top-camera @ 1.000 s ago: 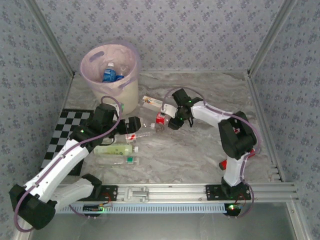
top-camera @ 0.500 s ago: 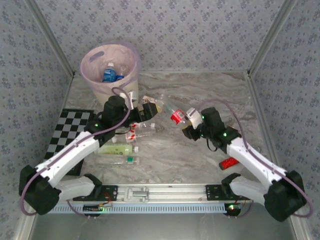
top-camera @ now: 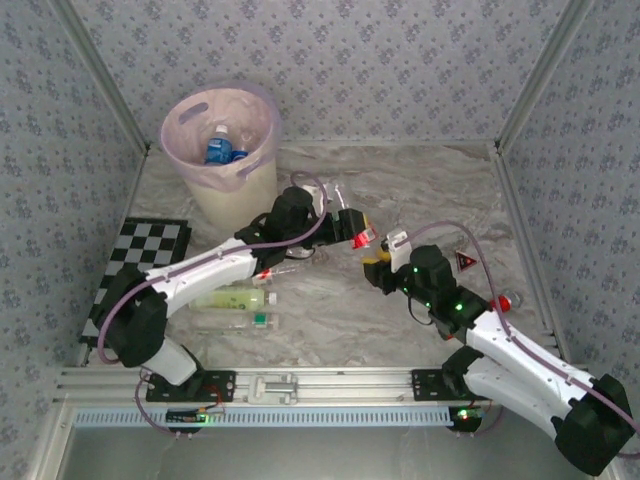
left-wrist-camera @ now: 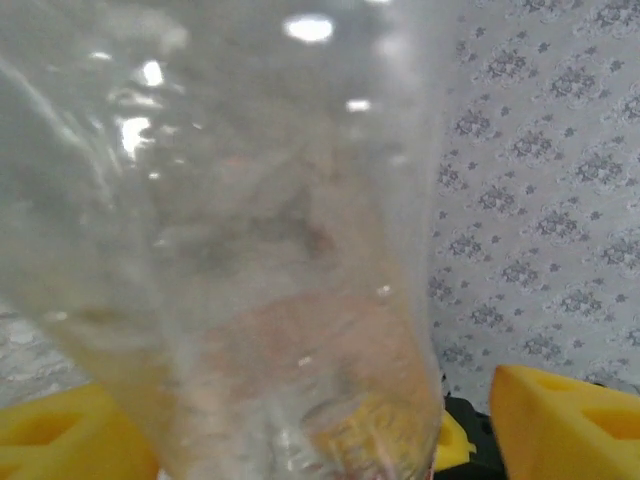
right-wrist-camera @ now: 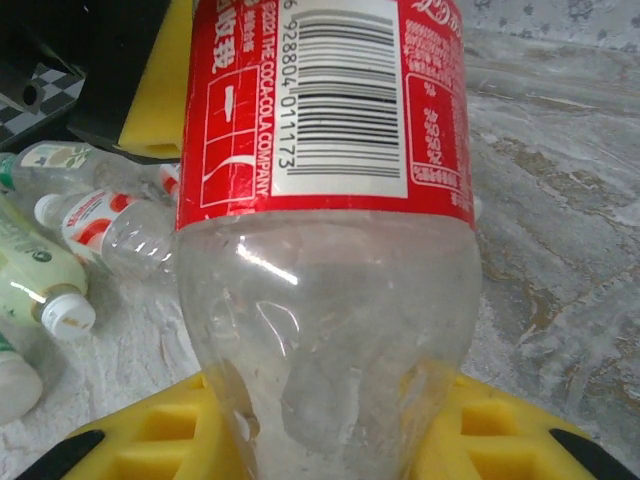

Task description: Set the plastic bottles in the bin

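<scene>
The task is at an early stage, in my judgement. The bin (top-camera: 243,192) stands at about 10 o'clock on the table (top-camera: 430,190). Inside it I can count one blue-labelled bottle (top-camera: 222,151) for sure; a white spot beside it may be a second one, but I cannot tell. One red-labelled bottle (top-camera: 360,238) is in the air near the centre of the table, well apart from the bin. The right gripper (top-camera: 383,250) pinches it at its clear end. The left gripper (top-camera: 343,222) has its jaws spread on both sides of the same bottle, and in the left wrist view a gap shows beside one yellow finger, so it seems a hand-over is going on. On the table at about 8 o'clock three bottles lie close together: a pale green bottle (top-camera: 232,298), a clear bottle with green cap (top-camera: 238,320) and a red-white bottle (top-camera: 278,270), half under the left arm. The right wrist view suggests one more there. So at least four bottles are not yet in the bin.
</scene>
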Controlling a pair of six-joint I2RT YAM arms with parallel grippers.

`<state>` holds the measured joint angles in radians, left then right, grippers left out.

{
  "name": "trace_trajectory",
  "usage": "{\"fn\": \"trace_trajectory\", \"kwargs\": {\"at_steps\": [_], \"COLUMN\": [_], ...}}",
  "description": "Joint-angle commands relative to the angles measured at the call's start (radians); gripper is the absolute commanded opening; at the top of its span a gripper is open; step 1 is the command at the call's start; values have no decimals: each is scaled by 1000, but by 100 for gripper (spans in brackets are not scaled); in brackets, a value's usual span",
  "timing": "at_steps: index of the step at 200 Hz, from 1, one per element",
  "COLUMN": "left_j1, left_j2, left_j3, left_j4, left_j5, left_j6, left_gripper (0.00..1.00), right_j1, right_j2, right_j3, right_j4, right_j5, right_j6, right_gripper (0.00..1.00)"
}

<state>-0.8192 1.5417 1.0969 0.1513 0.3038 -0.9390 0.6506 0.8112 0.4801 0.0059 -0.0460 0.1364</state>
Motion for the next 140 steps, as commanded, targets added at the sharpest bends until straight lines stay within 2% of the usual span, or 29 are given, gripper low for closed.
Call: {"fn": "trace_trajectory", "kwargs": {"at_steps": [1,20,37,44,60,67,88,113,140], "left_j1": [-5,-4,-2,1,16,28,83,177,335], "left_j2": [8,5,1,0,-5,-10,-58,-124,-149], "left_j3": [47,55,83,94,119,134,202,325,476], "left_j4": [64,37,-24,-41,-72,-94,-199,-365,-495], "left_j5": [43,34,13,14,21,26,28,-5,2], "left_j6": [-18,-2,39,52,84,103,178,310,392], "left_gripper": [64,54,50,50,49,49,49,48,41], "right_j1": [7,8,8,7,6,6,2,-22,-23], "right_j2": [4,8,10,7,-8,-21,-76,-115,-116], "right_j3": [-13,-18,-16,-13,-3,3,8,9,-3], "right_j4": [53,55,45,40,7,-11,-74,-132,-145], "right_j5": [12,9,16,15,34,50,120,133,144], "right_j6": [13,19,12,8,-5,-11,-28,-38,-7], "right_gripper": [30,33,47,57,91,99,100,100,100]}}
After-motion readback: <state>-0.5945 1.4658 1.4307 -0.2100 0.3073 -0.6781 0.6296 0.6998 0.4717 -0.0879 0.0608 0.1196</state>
